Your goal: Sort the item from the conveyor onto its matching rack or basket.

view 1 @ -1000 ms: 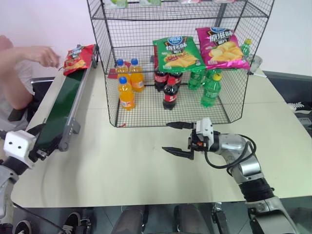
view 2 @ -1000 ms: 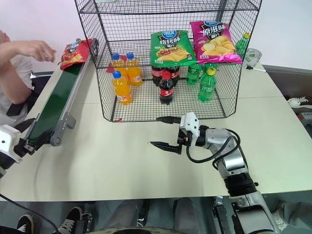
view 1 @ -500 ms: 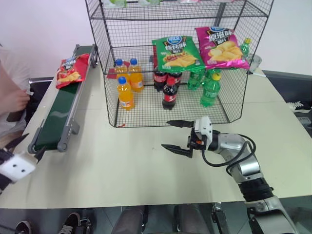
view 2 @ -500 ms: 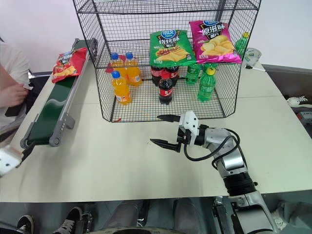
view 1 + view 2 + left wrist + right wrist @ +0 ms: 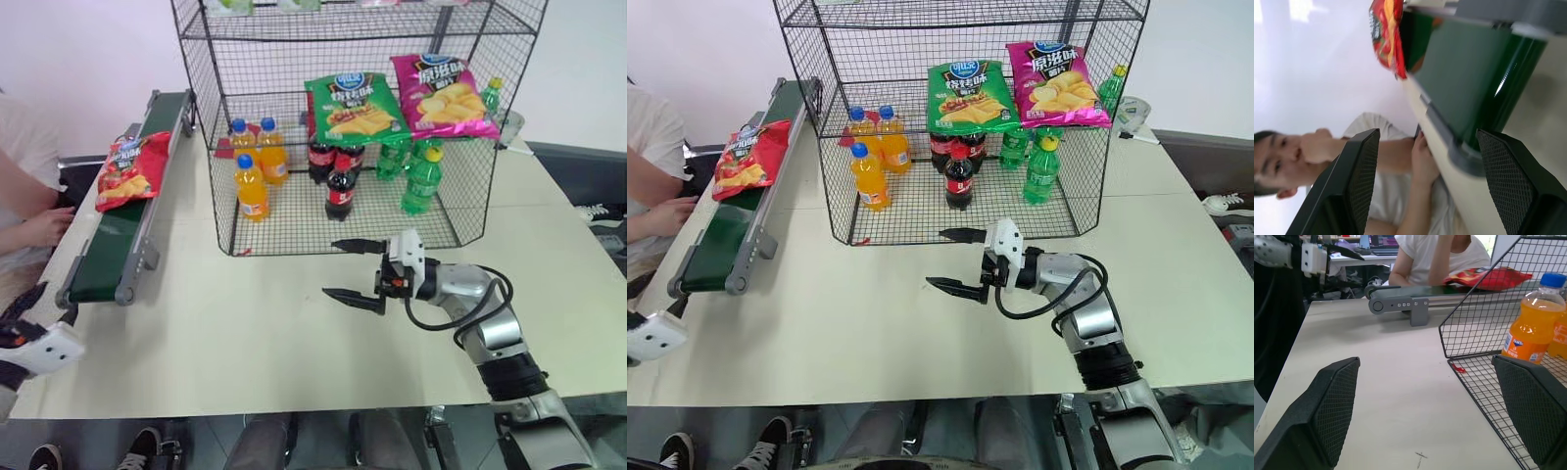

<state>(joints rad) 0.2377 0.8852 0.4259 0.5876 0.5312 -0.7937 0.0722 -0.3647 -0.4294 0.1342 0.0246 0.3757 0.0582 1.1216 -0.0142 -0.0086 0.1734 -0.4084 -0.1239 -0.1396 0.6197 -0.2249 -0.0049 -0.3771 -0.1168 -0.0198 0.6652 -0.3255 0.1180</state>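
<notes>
From the head views, the red bag (image 5: 127,170) lies on the conveyor (image 5: 118,227), about midway along the belt, overhanging the rail on the person's side; the belt's boxy end sits near the table's (image 5: 245,343) left front corner. The rack (image 5: 343,117) stands at the middle back of the table, its front edge just beyond the right gripper (image 5: 355,271), with a green bag (image 5: 355,103) and a magenta bag (image 5: 446,93) on its middle tier and orange, cola and green bottles on the bottom tier. The right gripper hovers over bare tabletop with its fingers spread wide and nothing between them; broad bare table lies between it and the conveyor. The left gripper (image 5: 651,333) sits off the table's left front corner, just short of the conveyor's end. The left wrist view adds what the head views lack: its two fingers (image 5: 1347,191) stand well apart and empty, framing the belt, with the red bag farther up the belt and a person beside the rail, one hand (image 5: 1422,161) at the table edge. The right wrist view shows the conveyor's end side-on, the rack's lower corner with an orange bottle (image 5: 1530,325) inside, and a small red scrap (image 5: 1459,368) on the table at that corner.
</notes>
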